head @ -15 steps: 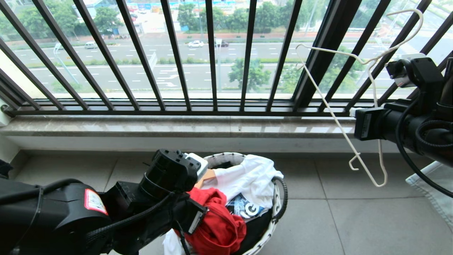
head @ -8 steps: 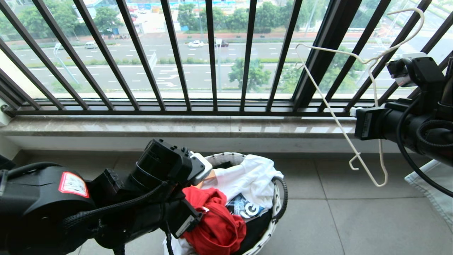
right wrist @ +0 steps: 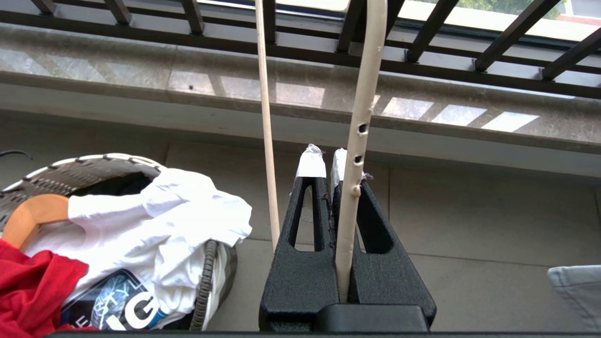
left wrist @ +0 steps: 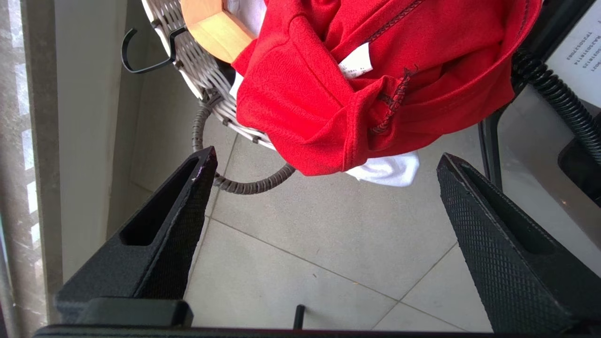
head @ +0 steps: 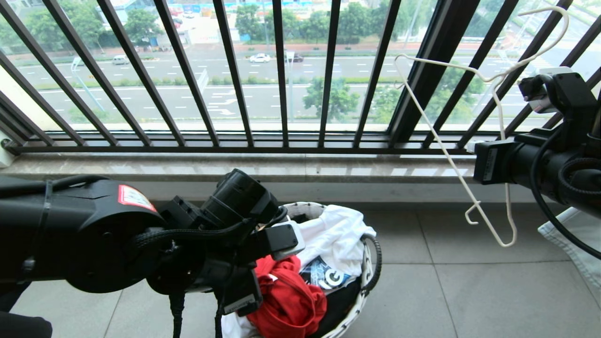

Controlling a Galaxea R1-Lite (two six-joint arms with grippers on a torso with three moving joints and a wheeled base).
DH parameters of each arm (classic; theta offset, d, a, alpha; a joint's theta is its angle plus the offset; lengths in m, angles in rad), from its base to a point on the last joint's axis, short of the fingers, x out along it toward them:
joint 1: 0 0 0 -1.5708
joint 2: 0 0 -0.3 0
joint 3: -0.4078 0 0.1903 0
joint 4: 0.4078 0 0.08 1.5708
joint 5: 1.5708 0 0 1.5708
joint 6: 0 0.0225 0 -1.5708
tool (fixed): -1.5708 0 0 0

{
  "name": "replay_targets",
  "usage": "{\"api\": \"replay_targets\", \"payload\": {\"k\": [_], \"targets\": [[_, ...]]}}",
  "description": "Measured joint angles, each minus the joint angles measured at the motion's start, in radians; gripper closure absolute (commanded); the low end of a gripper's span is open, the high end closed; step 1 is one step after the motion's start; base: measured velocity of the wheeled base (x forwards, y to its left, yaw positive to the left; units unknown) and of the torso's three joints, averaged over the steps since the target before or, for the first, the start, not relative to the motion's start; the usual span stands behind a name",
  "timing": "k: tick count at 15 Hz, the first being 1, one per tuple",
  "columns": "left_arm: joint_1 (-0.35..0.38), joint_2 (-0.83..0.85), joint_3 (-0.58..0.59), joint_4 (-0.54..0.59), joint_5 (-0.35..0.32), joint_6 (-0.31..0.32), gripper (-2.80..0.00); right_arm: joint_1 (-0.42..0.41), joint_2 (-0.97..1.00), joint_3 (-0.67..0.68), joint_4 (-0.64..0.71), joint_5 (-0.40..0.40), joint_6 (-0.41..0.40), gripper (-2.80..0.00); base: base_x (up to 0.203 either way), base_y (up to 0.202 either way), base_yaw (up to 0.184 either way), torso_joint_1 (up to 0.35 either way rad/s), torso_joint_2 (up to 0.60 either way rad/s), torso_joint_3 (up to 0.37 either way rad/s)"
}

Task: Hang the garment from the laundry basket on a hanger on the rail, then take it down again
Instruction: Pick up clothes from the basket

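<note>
Left gripper (left wrist: 324, 183) open beside the basket (head: 371, 263); right gripper (right wrist: 328, 164) holding the hanger (head: 450, 159).

We are seeing the left gripper hanging just off the basket's rim, its fingers (left wrist: 188, 206) standing wide apart with nothing between them, pointing at the floor tiles (head: 469, 295) and the red shirt (head: 286, 300). The shirt is lying bunched in the basket, spilling over its rim, with its small white label (left wrist: 355, 61) showing and a white garment (head: 333, 234) piled beside it. A wooden hanger (right wrist: 33, 213) is sticking out of the same basket. On the right, we are seeing the right gripper closed tight on one wire of the cream hanger, holding it up in front of the black railing (head: 281, 94), well apart from the basket. A pale cloth (right wrist: 575, 291) is hanging above the floor at far right.
</note>
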Motion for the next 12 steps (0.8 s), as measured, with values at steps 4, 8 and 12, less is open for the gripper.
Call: {"api": "replay_targets", "payload": {"k": [4,8,12], "targets": [[0.002,0.074,-0.028,-0.003,0.062,0.044,-2.8,0.001,0.0,0.0,0.0,0.001,0.0,0.0,0.0,0.0,0.0,0.0,0.0,0.0],[0.004,0.142,-0.09,-0.005,0.107,0.05,-2.8,0.001,0.001,-0.001,0.0,0.001,0.0,0.0,0.0,0.0,0.0,0.0,0.0,0.0],[0.017,0.185,-0.117,-0.006,0.2,0.072,-2.8,0.0,0.001,-0.001,0.0,0.001,0.0,0.0,0.0,0.0,0.0,0.0,0.0,0.0]]}}
